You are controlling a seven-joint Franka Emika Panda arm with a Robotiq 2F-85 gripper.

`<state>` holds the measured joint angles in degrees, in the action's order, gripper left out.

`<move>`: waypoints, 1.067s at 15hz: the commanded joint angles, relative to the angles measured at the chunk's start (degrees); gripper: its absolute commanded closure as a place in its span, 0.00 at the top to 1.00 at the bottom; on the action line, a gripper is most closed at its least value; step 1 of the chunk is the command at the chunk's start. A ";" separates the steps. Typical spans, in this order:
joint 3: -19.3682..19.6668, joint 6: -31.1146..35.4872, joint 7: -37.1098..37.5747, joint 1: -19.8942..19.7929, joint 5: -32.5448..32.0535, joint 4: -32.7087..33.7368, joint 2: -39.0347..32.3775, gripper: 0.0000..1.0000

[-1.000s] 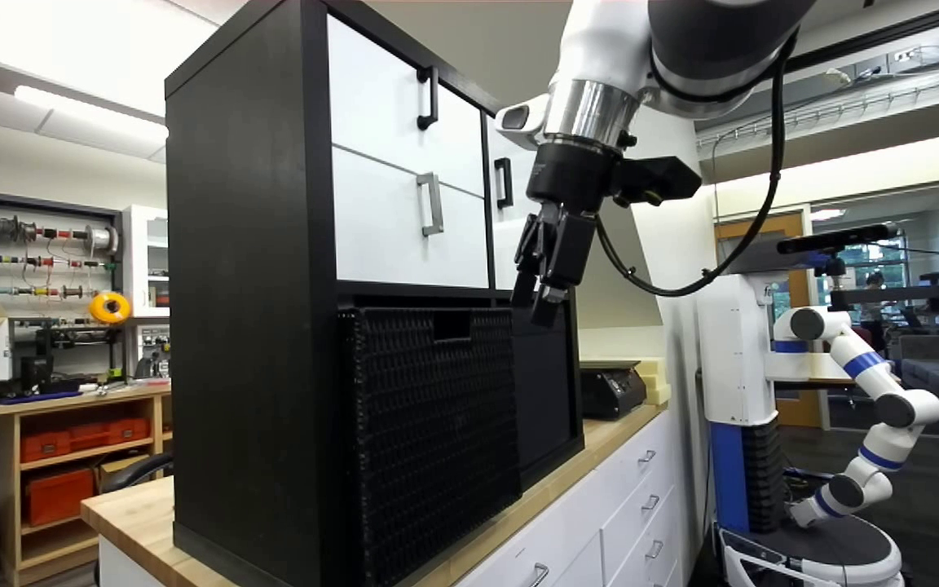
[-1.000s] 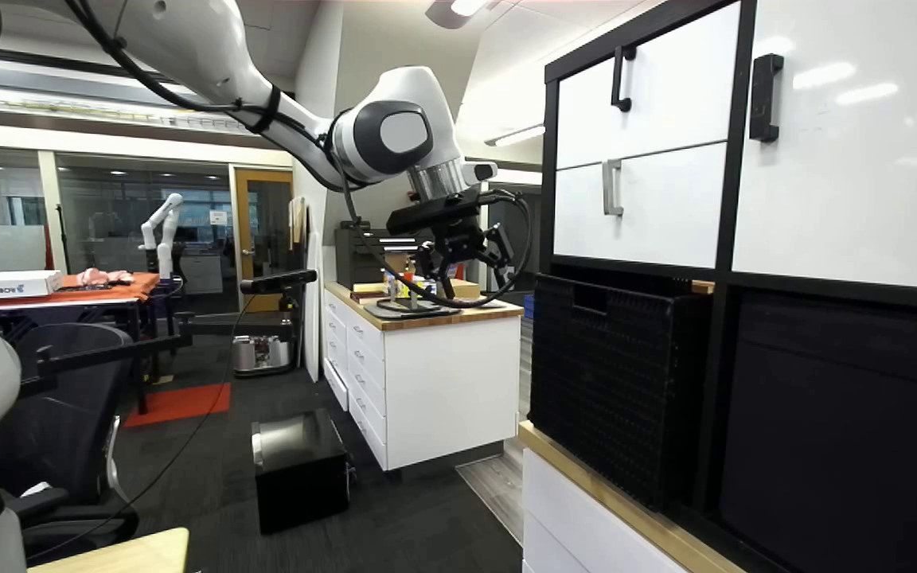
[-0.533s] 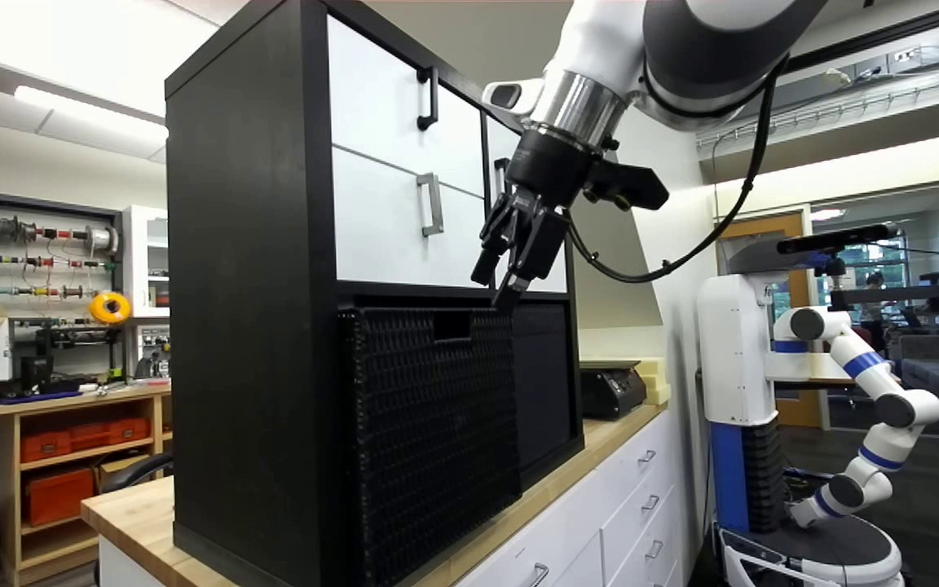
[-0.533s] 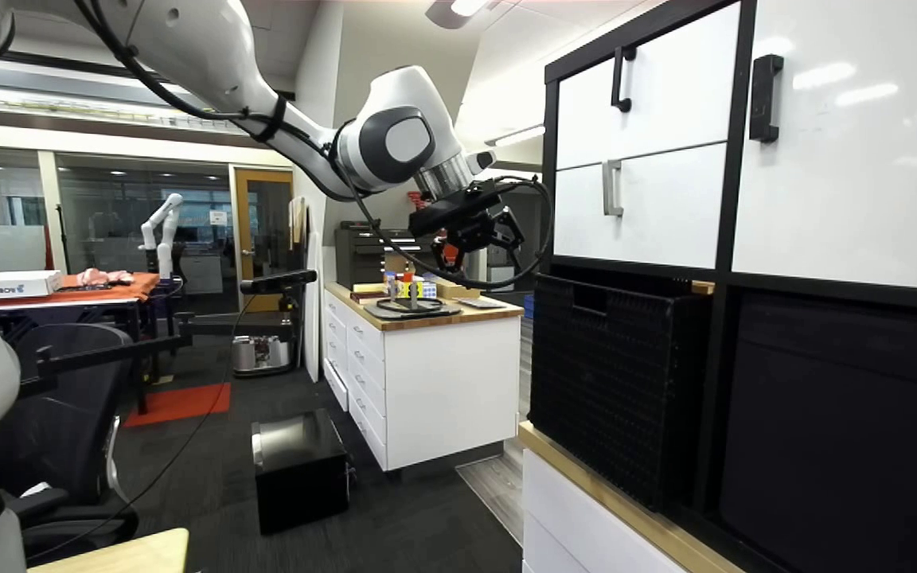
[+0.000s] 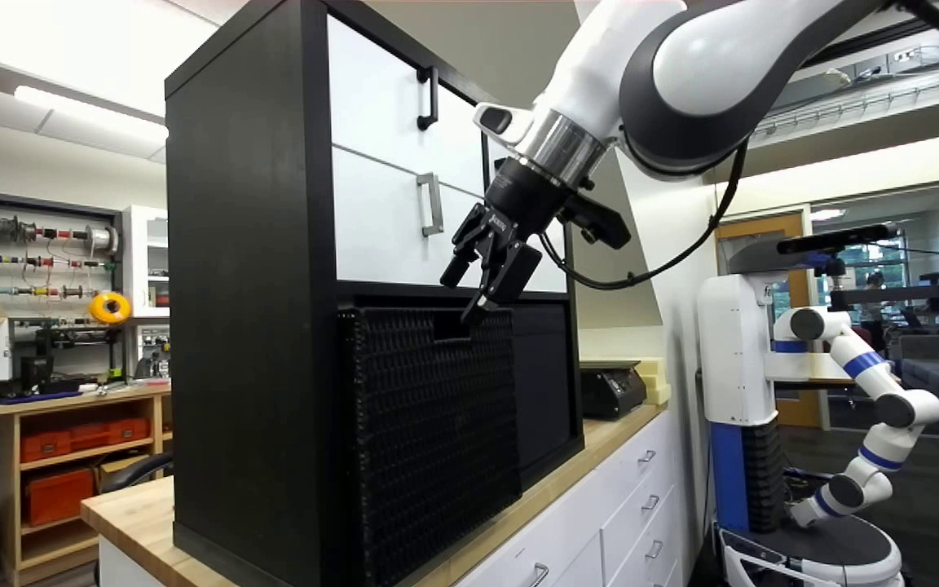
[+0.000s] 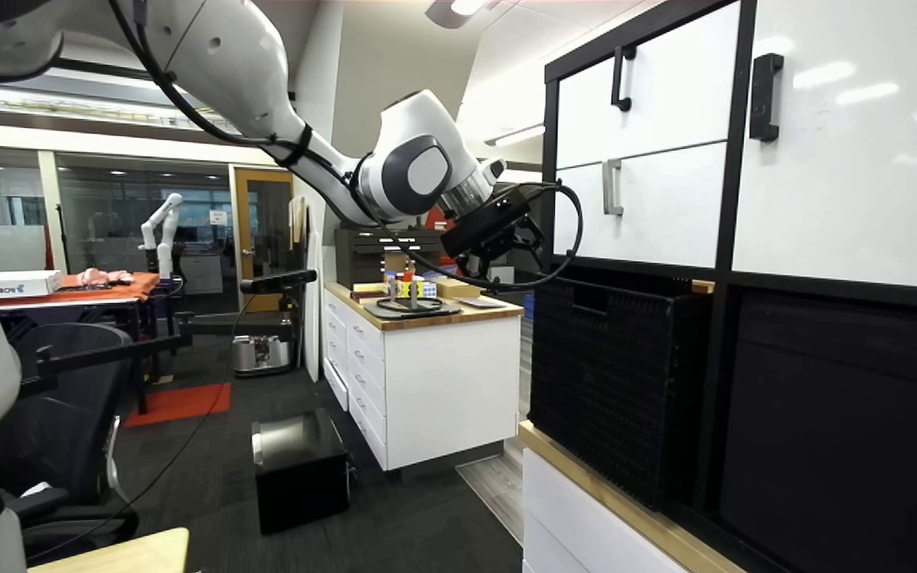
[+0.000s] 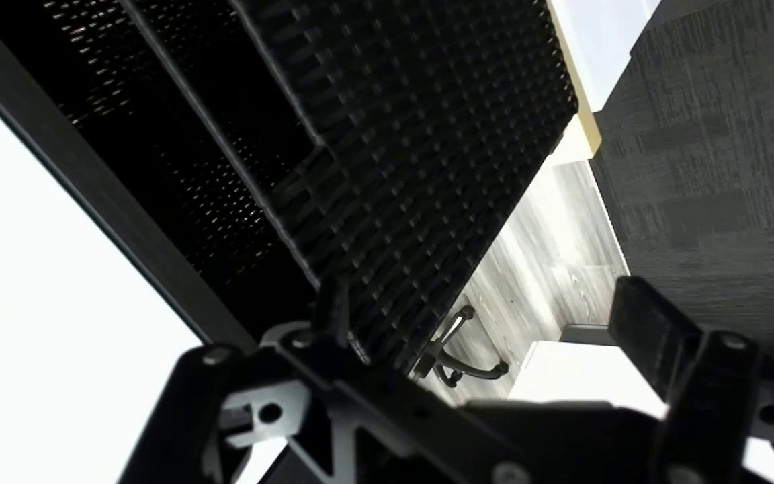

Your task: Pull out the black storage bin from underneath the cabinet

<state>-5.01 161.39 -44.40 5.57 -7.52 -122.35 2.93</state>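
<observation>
The black storage bin (image 5: 437, 440) sits in the lower compartment of the cabinet (image 5: 241, 285). Its ribbed front stands slightly out past the cabinet frame, as its visible side (image 6: 688, 390) shows. My gripper (image 5: 465, 293) is open and empty, tilted down in front of the bin's top edge. In that exterior view a fingertip overlaps the right end of the handle slot (image 5: 447, 328). In the wrist view the bin front (image 7: 427, 121) and the slot (image 7: 259, 101) lie ahead of my gripper (image 7: 484, 306), whose left finger (image 7: 333, 302) is near the bin's rim; contact cannot be told.
White drawer fronts (image 5: 404, 236) with handles are just above the bin. The cabinet stands on a wooden counter (image 5: 551, 489) over white base drawers. A dark compartment (image 6: 848, 430) is beside the bin. A cable loops from my arm. A black box (image 6: 299, 469) stands on the floor.
My gripper has moved toward the bin's handle slot, left in an exterior view, and its tilt has increased. It stays open. The bin and cabinet have not moved.
</observation>
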 commanded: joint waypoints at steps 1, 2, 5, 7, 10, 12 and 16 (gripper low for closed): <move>0.85 4.72 -3.54 -0.74 -1.23 1.17 -2.41 1.00; 0.97 5.50 -4.44 -0.91 -1.11 1.48 -2.95 1.00; 1.52 6.76 -6.44 -1.19 -0.76 3.00 -4.93 1.00; 1.81 6.75 -7.76 -1.29 -0.23 4.49 -6.43 1.00; 1.49 6.41 -11.19 -1.59 1.89 7.36 -9.07 1.00; 1.16 6.24 -13.29 -1.78 2.62 9.39 -10.78 1.00; 0.47 5.83 -16.57 -2.12 4.92 12.87 -13.72 0.93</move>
<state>-3.47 166.75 -57.30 4.42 -4.88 -112.74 -8.37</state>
